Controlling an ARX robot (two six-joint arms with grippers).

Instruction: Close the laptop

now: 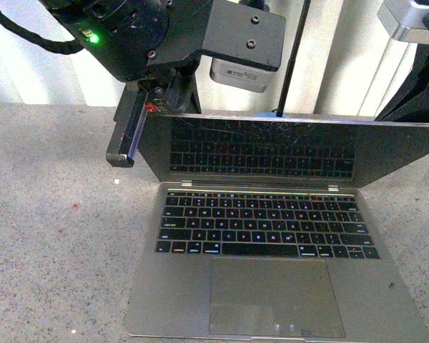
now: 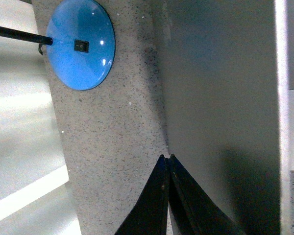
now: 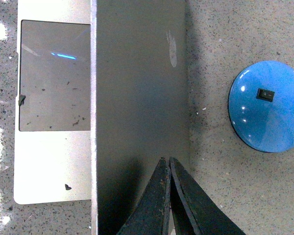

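The laptop (image 1: 272,236) is sitting on the speckled countertop (image 1: 57,236), its lid leaning partway forward over the keyboard. The left gripper (image 2: 166,164) is hanging by the lid's left edge, fingers pressed together and holding nothing. The right gripper (image 3: 167,166), likewise pinched together and empty, is hovering over the lid's back, near a blue lamp base (image 3: 267,105).

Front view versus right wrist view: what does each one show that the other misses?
Only the front view shows the keyboard, the dark screen and the left arm. Only the right wrist view shows the lid's grey back with its logo, and the right end effector, shut. Both show the laptop, its trackpad and the speckled table.
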